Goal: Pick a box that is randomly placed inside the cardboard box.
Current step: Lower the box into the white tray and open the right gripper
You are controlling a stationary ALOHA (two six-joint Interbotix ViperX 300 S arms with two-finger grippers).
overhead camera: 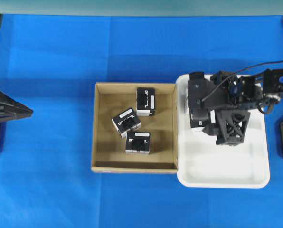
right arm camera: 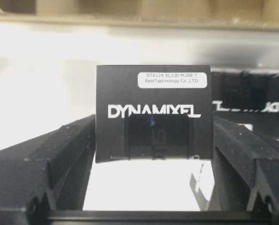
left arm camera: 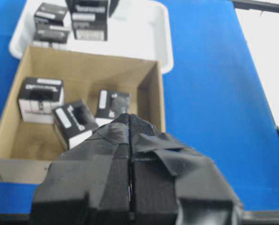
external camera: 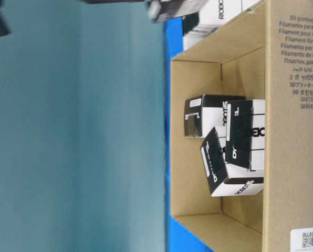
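Box (right arm camera: 153,101) clamped between the right hand's (right arm camera: 153,129) two fingers (right arm camera: 60,154), word side up and sticker at the top edge. Both black pads look pressed to its sides, so I read this as a firm grasp. It hangs over the white tray (overhead camera: 222,183), by the tray's left end, already clear of the carton (overhead camera: 134,167).

The job now, I'd say, is a level set-down: keep the box square, lower it until the base meets the tray floor, then part the fingers without dragging.

Watch the neighbour (right arm camera: 252,103) just right of it in the tray; the right finger has little room there. The tray's near half is bare, which is the safer landing.

Beyond the tray wall, the carton touches the tray's left edge, with three boxes (overhead camera: 126,121) bunched mid-floor.

Far off, by the bench's (overhead camera: 46,57) left edge, the left hand (left arm camera: 130,154) is clenched on nothing, well clear.
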